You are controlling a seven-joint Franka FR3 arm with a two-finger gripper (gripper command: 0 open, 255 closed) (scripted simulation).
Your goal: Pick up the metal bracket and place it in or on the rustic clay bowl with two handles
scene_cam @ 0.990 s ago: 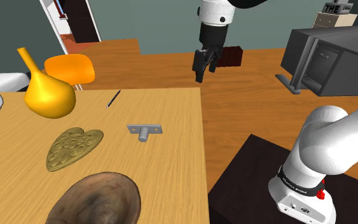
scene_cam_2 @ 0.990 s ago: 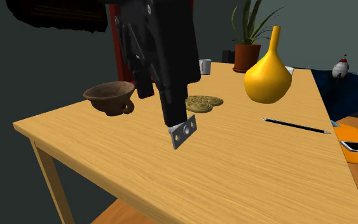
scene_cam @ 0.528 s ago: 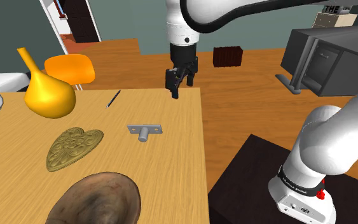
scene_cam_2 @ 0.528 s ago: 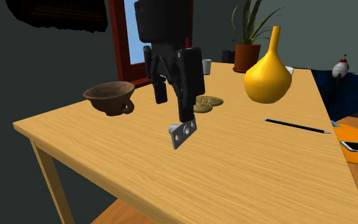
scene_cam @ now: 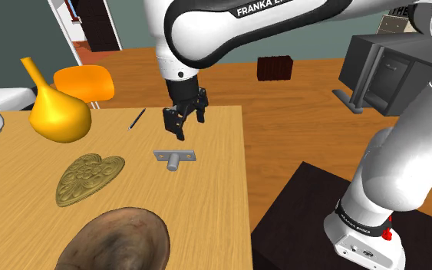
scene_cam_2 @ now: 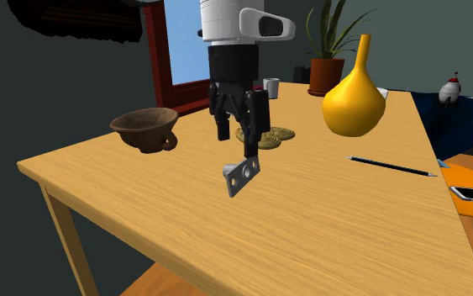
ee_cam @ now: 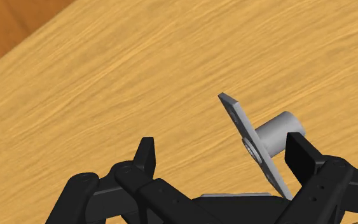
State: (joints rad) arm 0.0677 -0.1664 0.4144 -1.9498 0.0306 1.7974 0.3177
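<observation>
shoulder view: gripper hangs over the grey metal bracket, fingers spread apart, holding nothing; bracket lies on the wooden table, brown clay bowl well apart
second exterior view: gripper just above bracket; bowl stands near the table edge
wrist view: bracket between the fingers, unclasped

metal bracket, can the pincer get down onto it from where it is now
Probably yes. The pincer hangs open just above the grey metal bracket, which lies on the wooden table with nothing between them. In the wrist view it sits nearer one finger, so a slight shift may help.
</observation>
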